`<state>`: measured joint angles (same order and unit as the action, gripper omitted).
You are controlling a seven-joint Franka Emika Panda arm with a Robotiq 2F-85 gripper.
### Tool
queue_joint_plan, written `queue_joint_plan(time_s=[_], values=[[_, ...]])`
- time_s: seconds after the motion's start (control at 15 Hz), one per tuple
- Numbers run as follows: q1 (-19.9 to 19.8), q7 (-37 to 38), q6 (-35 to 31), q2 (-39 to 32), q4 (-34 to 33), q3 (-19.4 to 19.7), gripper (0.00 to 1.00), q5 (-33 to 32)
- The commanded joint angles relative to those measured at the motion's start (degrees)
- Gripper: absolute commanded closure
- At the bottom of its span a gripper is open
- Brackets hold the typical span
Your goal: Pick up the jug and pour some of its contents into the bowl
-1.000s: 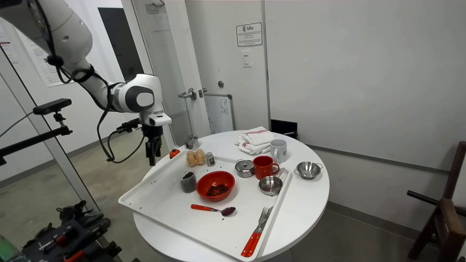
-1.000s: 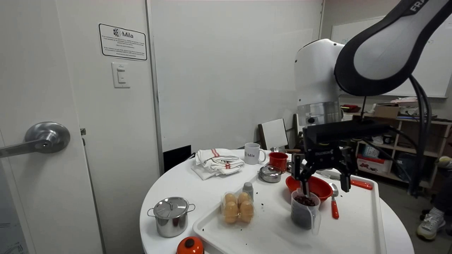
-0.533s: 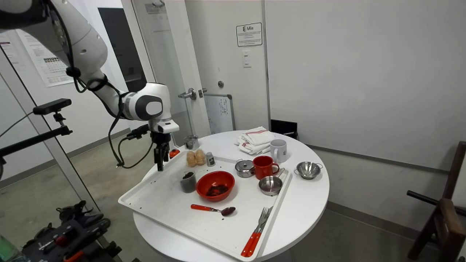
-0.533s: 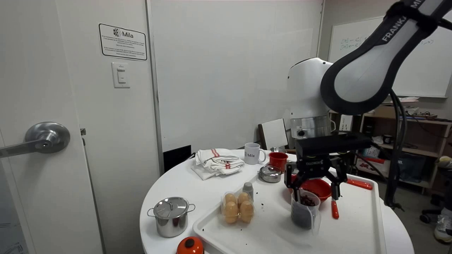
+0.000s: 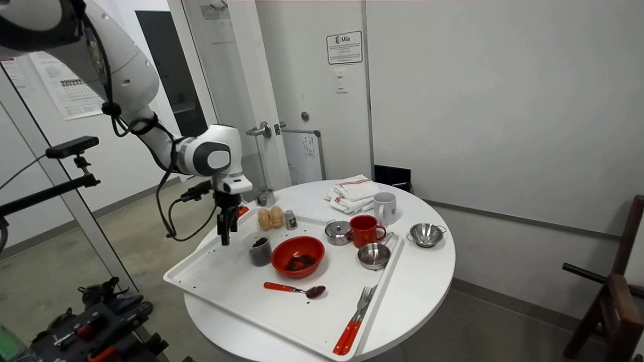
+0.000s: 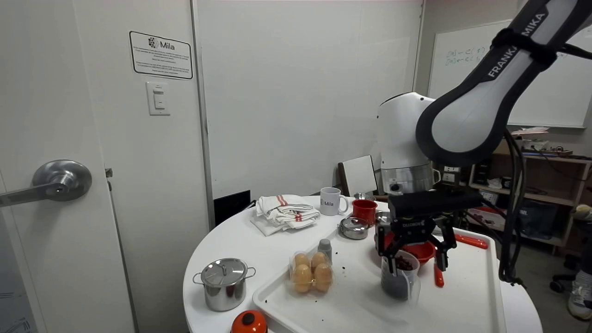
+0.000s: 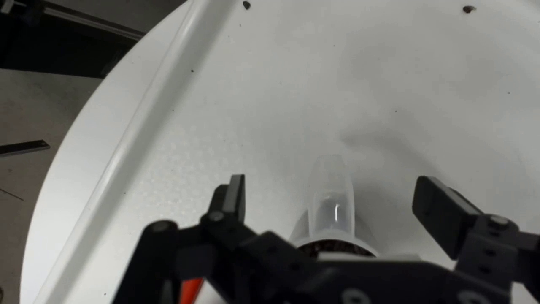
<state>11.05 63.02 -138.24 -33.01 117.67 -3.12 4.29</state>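
In an exterior view, the hand is coming down, toward between four and five o'clock, and is now hanging nearer to the jug than one second ago; a gap is remaining. The jug is standing upright on the tray, with the bowl just beside it at three o'clock, and neither is moving. Dark bits are already lying in the bowl, but I am judging that the hand is only approaching and the jug is still waiting to be grasped.

In an exterior view, the fingers are sinking toward seven o'clock, standing wide apart and holding nothing. One finger is crossing in front of the jug, and the hand is hiding much of the bowl.

In the wrist view, the jug's handle is pointing to twelve o'clock, appearing between the wide fingers; probably the hand is aiming for it. Being see-through, it is blending with the tray. The hand is covering most of the jug there. At seven o'clock a red patch is showing; I cannot tell whether it is belonging to the bowl or to the spoon.
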Motion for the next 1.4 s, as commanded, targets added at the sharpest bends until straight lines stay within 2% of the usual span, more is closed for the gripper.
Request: queue_joint_plan(time_s=[0.0, 0.27, 0.33, 0.4, 0.47, 0.6, 1.07, 1.33], values=[[0.5, -2.1, 1.1, -2.0, -1.9, 0.4, 0.0, 1.3], [0.9, -1.7, 0.8, -3.2, -2.2, 0.9, 0.0, 0.9], [0.9, -1.7, 0.8, -3.4, -2.4, 1.0, 0.03, 0.9], [1.0, -1.7, 0.7, -3.6, -2.6, 1.1, 0.26, 0.8], [1.0, -1.7, 0.7, -3.7, -2.8, 1.1, 0.28, 0.8], [1.0, -1.7, 0.5, -4.1, -3.2, 1.2, 0.38, 0.8], [1.3, -1.8, 0.2, -4.5, -3.4, 1.4, 0.92, 0.5], [1.3, -2.0, 0.0, -4.3, -3.4, 1.3, 0.89, 0.6]])
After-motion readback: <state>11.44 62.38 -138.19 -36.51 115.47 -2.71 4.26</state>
